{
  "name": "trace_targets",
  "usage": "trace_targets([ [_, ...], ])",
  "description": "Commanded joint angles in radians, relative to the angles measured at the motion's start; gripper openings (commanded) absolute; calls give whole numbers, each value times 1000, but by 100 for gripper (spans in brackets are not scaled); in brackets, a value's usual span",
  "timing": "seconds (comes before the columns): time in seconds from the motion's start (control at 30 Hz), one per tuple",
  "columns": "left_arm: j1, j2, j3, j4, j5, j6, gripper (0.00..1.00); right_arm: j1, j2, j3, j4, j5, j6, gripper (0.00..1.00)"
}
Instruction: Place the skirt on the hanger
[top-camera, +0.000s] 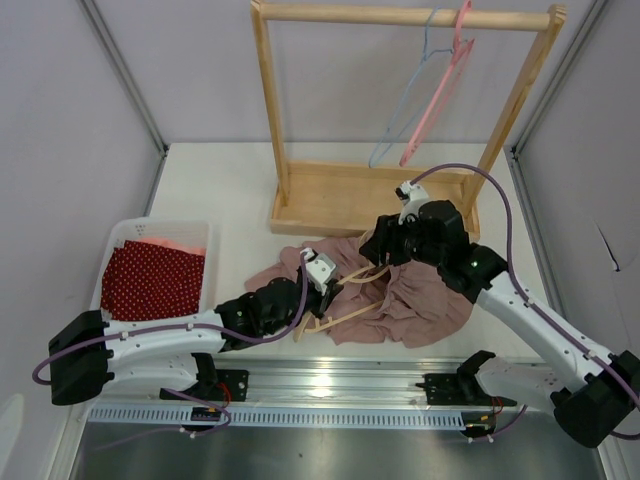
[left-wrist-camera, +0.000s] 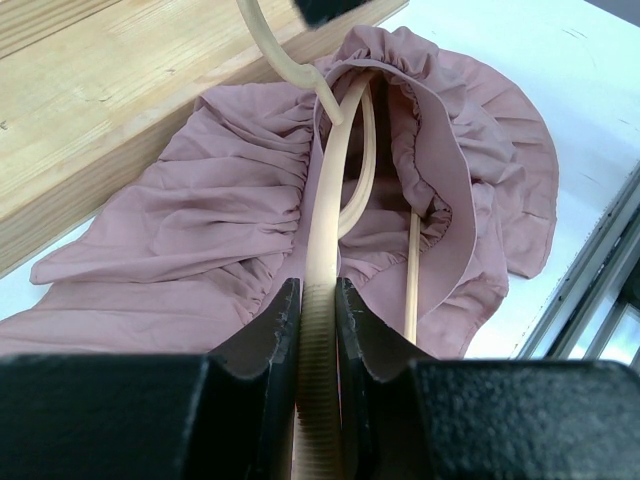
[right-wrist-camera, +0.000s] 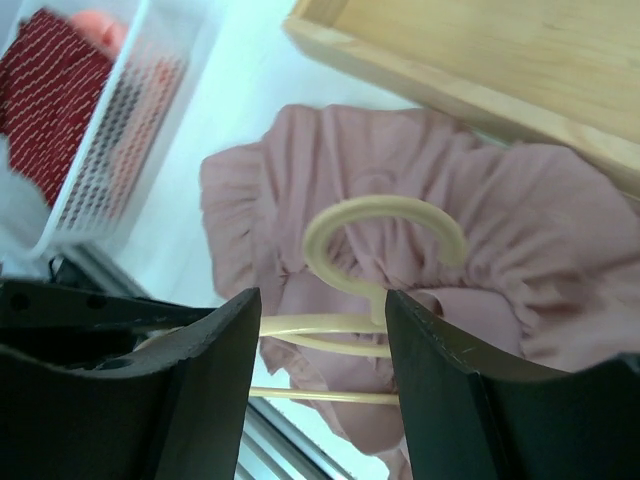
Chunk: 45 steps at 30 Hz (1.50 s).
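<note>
Skirt (top-camera: 420, 300), bunched on tabletop (top-camera: 220, 190) at lower centre of top view, cream hanger (left-wrist-camera: 325, 200) partly inside waistband (left-wrist-camera: 420, 140); left pincer (left-wrist-camera: 318, 300) clamped on hanger arm, right pincer (right-wrist-camera: 322, 300) parted, empty, astride hook (right-wrist-camera: 380, 205); risk of waistband sliding off if lifted unlevel.

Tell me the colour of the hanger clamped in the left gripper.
Cream, a pale beige. The hanger shows best in the left wrist view.
</note>
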Motion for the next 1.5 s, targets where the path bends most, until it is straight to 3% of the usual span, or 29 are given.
trace_targets([
  [0.0, -6, 5, 21, 35, 22, 9, 0, -28, 9, -14, 125, -217, -87, 59],
  [0.33, -7, 17, 43, 17, 31, 21, 0, -36, 39, -76, 171, -210, -121, 59],
  [0.97, -7, 26, 74, -23, 25, 38, 0, 27, 56, -212, 336, 31, -142, 63],
  [1.33, -7, 49, 101, -24, 7, 44, 0, 105, 87, -214, 345, 181, -147, 52],
  [1.47, -9, 51, 107, -32, -16, 40, 0, 116, 87, -220, 343, 221, -141, 36],
])
